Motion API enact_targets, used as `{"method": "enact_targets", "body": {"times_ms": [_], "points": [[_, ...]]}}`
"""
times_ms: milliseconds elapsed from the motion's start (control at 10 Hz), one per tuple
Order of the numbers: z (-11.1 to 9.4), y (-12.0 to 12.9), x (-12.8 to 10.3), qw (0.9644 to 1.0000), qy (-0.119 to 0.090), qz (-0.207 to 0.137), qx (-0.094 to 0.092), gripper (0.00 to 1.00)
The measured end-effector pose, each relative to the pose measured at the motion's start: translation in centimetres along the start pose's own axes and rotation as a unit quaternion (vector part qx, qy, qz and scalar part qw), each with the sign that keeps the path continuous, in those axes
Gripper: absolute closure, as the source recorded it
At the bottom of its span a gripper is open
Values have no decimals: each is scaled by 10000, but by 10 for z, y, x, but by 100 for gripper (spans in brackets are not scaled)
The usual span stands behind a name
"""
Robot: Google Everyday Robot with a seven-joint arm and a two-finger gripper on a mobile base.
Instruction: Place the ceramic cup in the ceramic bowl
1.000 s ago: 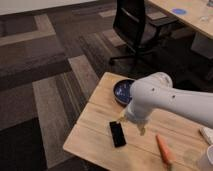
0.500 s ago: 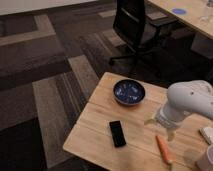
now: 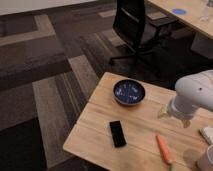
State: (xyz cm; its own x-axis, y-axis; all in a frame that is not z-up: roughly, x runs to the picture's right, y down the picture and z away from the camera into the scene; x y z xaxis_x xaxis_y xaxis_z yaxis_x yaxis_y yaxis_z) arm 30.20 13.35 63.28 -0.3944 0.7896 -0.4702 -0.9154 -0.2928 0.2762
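— While the arm hangs over the right side of the table [image 3: 95,131], where's the ceramic cup [image 3: 207,159]?
— In the bottom right corner, cut by the edge, well apart from the ceramic bowl [image 3: 129,92].
— And the gripper [image 3: 174,118]?
— Above the wood between bowl and cup, fingers spread, holding nothing. A plain black phone [image 3: 118,133] and an orange stick [image 3: 164,148] lie nearer the front.
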Motion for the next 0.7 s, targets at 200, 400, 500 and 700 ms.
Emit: {"method": "enact_targets", "body": {"times_ms": [200, 400, 500, 700], "points": [[0, -4, -2, 10000, -30, 24, 42, 35], [-7, -56, -19, 9979, -307, 403, 405, 35], [-7, -80, -25, 9960, -434, 603, 497, 35], [1, -88, -18, 9951, -414, 769, 468, 35]]}}
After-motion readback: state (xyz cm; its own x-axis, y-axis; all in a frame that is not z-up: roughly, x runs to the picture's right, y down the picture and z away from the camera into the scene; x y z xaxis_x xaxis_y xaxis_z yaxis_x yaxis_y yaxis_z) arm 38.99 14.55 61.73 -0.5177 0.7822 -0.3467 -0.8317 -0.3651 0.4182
